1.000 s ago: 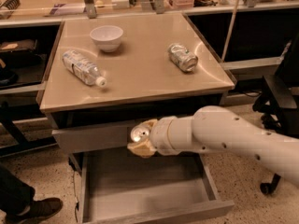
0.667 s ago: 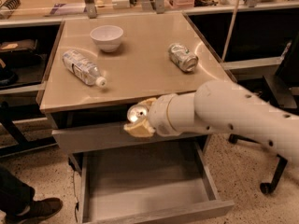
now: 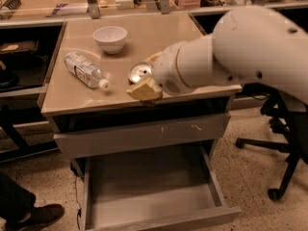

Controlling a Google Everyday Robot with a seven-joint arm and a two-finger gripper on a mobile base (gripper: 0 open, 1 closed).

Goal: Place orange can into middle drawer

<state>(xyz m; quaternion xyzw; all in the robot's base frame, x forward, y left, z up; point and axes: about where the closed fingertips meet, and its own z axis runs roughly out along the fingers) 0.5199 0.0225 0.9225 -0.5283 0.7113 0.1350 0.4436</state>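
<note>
gripper (image 3: 143, 84) over table (image 3: 159, 32): matt; orange can (image 3: 140, 71): shiny metal top; middle drawer (image 3: 144, 134): scratched wood

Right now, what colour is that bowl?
The bowl is white, camera view. The gripper holds the orange can over the table.

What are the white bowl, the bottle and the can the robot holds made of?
The bowl is plain white and smooth, maybe ceramic or plastic. The bottle is see-through, so likely thin plastic. The orange can has a shiny silver top, so probably metal; the gripper holds it above the front edge of the table.
</note>
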